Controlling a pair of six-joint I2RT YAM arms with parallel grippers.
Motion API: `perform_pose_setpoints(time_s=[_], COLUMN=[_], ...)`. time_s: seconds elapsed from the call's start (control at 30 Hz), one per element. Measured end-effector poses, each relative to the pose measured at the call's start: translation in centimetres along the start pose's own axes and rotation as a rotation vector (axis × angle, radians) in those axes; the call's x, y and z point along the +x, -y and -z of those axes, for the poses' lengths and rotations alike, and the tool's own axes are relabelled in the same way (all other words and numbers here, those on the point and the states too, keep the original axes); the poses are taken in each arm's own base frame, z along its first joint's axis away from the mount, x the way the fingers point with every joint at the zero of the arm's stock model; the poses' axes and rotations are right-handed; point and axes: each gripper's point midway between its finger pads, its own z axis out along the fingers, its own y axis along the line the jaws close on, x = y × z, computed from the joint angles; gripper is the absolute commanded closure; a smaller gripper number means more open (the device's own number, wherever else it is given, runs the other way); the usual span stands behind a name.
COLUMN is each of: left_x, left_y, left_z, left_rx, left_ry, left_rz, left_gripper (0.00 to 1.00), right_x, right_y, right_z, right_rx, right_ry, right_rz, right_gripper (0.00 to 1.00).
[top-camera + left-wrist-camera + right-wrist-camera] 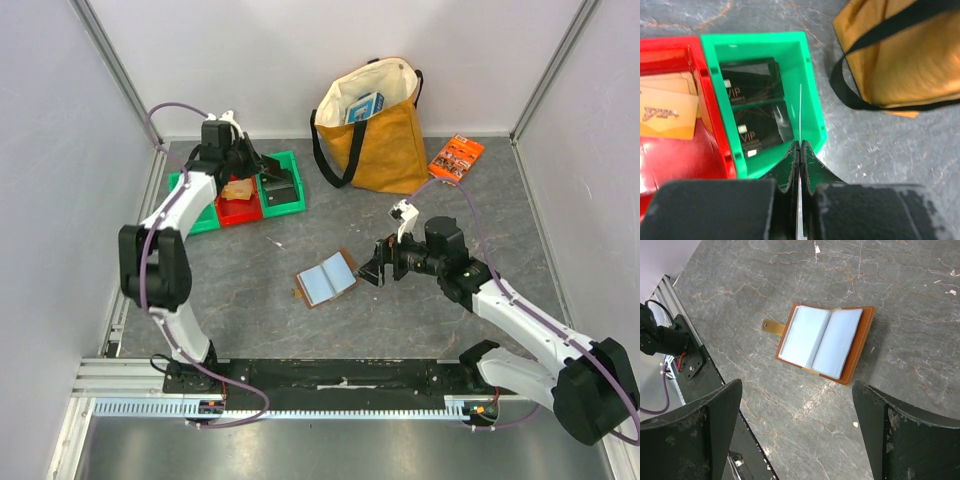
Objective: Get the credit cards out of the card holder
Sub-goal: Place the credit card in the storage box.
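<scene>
At table centre, you find the card holder (327, 279) lying flat and spread open, pale grey-blue pockets facing up and the brown cover showing around them. Its small tab sticks out from the left edge. No card can be made out in the pockets from these views.

Note the right gripper (796, 385): its fingers stand wide apart and hold nothing. It sits just beside the holder's right edge without touching it. In the right wrist view the holder lies ahead of the gap between the two fingers, clear of both.

Look to the far left of the table (250, 300) for the left gripper (799, 145). Its fingers are pressed together on a thin black card (800, 115), seen edge-on, which projects past the tips over the green bin (812, 90). Two black cards (752, 80) lie in that bin. Tan cards (667, 112) lie in the red bin (717, 130) touching its left wall.

A yellow tote bag (375, 130) and an orange packet (456, 156) sit at the far side, well apart from the holder.
</scene>
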Motion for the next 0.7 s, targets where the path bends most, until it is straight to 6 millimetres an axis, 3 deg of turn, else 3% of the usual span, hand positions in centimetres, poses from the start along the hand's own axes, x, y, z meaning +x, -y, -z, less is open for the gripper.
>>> perform_pose_setpoints(time_s=[0.23,0.5,0.57,0.7], left_x=[-0.6,2.3,3.0,3.1], left_y=[-2.3,-3.6,-4.0,-4.3], left_z=[-5.8,-10.3,-11.0,-11.8], left_rx=[-0.060,-0.035,-0.039,-0.044], left_ry=[-0.070,-0.177,-0.193,-0.198], left_rz=[0.030,0.086,0.098,0.102], left_gripper=[0.98,0.98,0.93,0.72], right_x=[0.3,0.5,0.6,0.6], right_y=[0.1,0.3,0.3,0.3], right_z=[0.6,1.1,1.2,1.2], right_rx=[0.022,0.045,0.048,0.052], right_ry=[-0.009,-0.016,-0.018,-0.017], right_rz=[0.011,0.004,0.003,0.003], right_gripper=[0.02,0.02,0.02,0.02])
